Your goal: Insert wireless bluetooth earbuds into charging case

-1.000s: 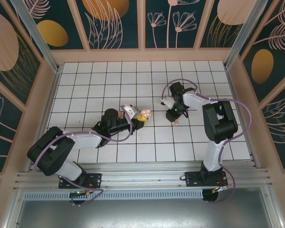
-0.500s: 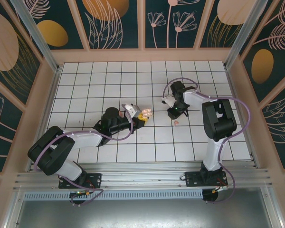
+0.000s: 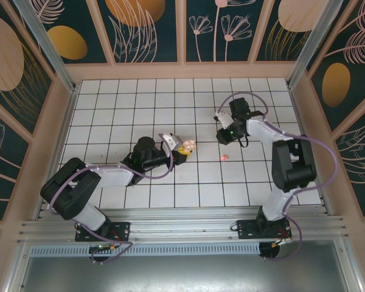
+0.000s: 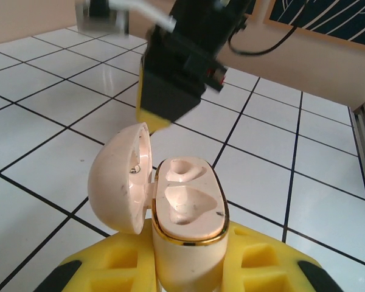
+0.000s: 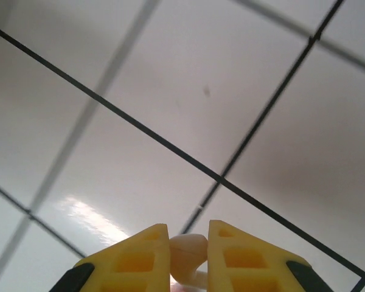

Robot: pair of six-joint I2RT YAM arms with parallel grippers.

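Now the pale earbud (image 5: 188,248) pinched in the closed right gripper (image 5: 188,234), its orientation unclear, is best lowered squarely into the open charging case (image 4: 188,204) clamped by the left gripper (image 4: 188,271).

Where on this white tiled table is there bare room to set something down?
Free: far-left tiles between back wall and left arm; near tiles between it and right arm. Crowded: mid-table, around the open beige charging case, pinkish-red earbud and right gripper.
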